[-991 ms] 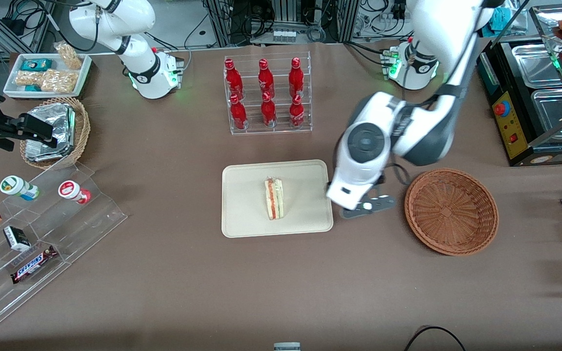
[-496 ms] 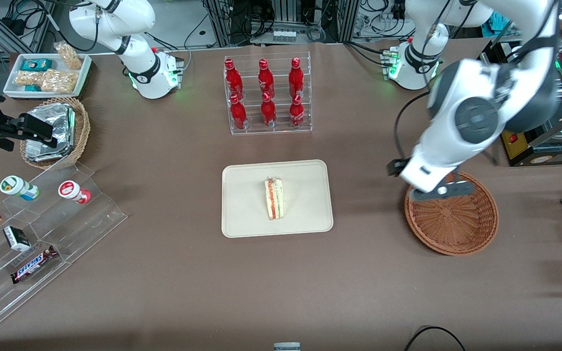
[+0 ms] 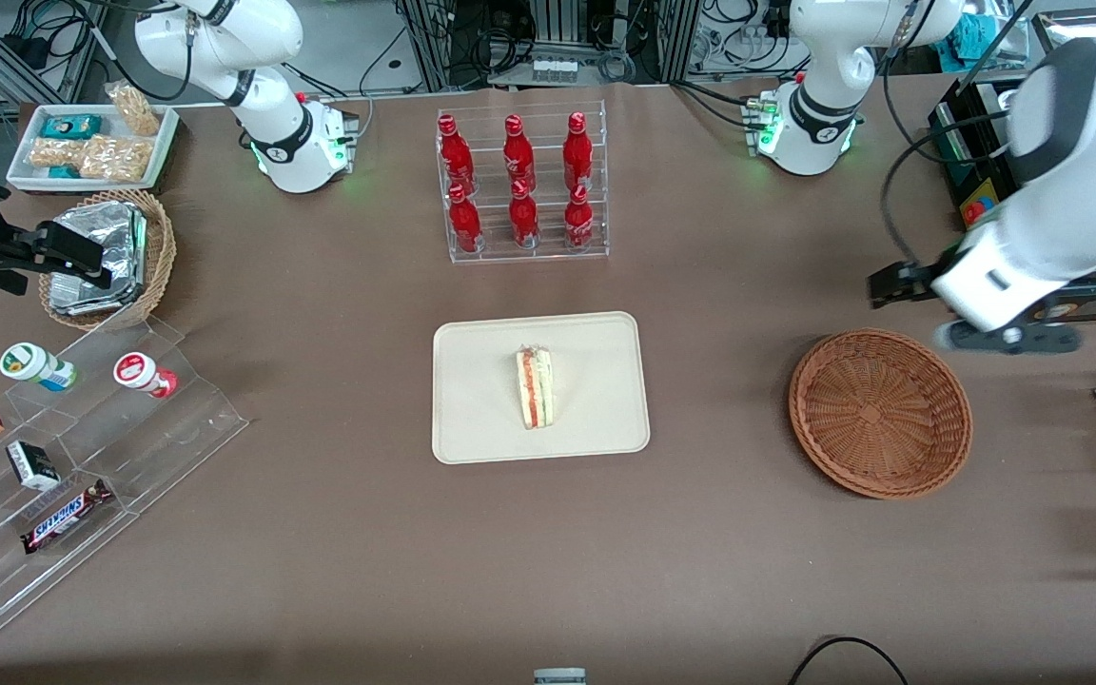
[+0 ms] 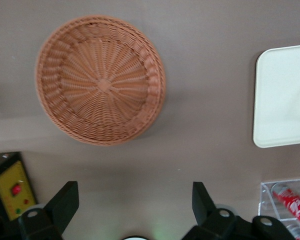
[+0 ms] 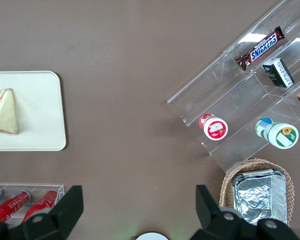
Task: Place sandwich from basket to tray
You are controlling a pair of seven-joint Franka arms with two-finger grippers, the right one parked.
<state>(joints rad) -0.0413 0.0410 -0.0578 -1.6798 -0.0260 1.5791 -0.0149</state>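
Note:
The sandwich, a white wedge with red and green layers, lies in the middle of the cream tray; the right wrist view also holds the sandwich and the tray. The reddish-brown basket stands empty toward the working arm's end of the table. My left gripper hangs in the air past the basket's rim, farther toward that end and slightly farther from the front camera. The left wrist view looks down on the basket and a corner of the tray; the gripper is open with nothing between its fingers.
A clear rack of red bottles stands farther from the front camera than the tray. A black box with a red button sits close to the gripper. Toward the parked arm's end are a stepped acrylic shelf, a tan basket of foil packets and a white snack tray.
The left arm has swung from beside the tray, across the basket, out toward the working arm's end of the table. The sandwich has stayed on the tray.

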